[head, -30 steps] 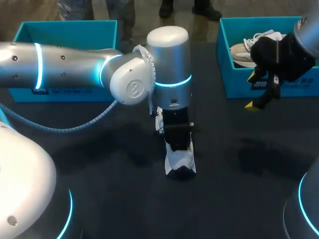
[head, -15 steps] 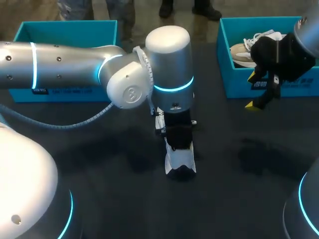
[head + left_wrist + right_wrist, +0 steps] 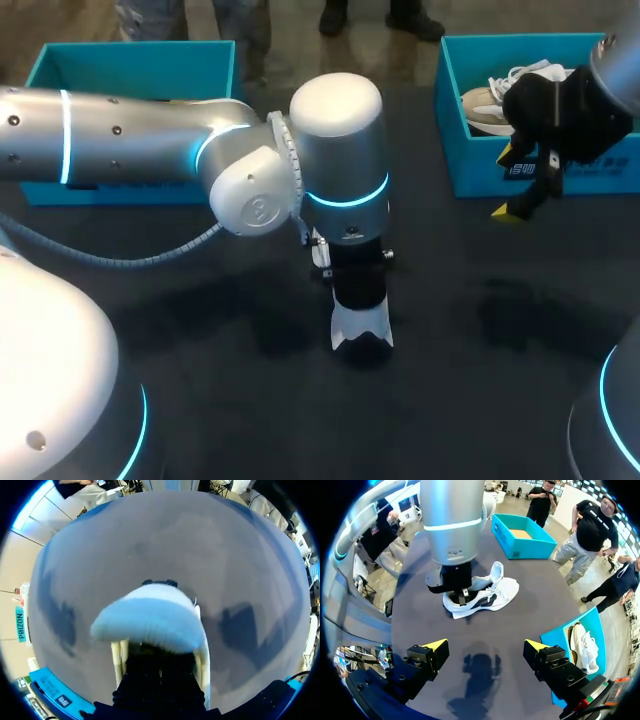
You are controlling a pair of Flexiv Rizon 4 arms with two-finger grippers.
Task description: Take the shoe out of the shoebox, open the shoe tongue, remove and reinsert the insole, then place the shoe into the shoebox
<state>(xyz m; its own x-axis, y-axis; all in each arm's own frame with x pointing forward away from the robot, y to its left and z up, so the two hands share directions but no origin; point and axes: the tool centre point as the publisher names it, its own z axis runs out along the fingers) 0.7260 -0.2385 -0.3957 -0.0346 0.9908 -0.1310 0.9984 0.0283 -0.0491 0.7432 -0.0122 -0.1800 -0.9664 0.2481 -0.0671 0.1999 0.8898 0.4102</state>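
The left gripper (image 3: 358,288) is pictured lowered straight down onto the white shoe (image 3: 362,328), its black body pressed against the upper of the shoe. It is clamped shut. The shoe is seen on its sole near the middle of the dark bench (image 3: 250,400), outside both boxes. The left arm (image 3: 130,135) is stretched in across the bench from the side. The right gripper (image 3: 485,647) is held wide apart with nothing between its yellow tips, well apart from the shoe. It is poised above the bench just beside the right shoebox (image 3: 480,175), in which a second shoe (image 3: 490,105) is laid. The left shoebox (image 3: 130,60) is set at the far left, behind the left arm.
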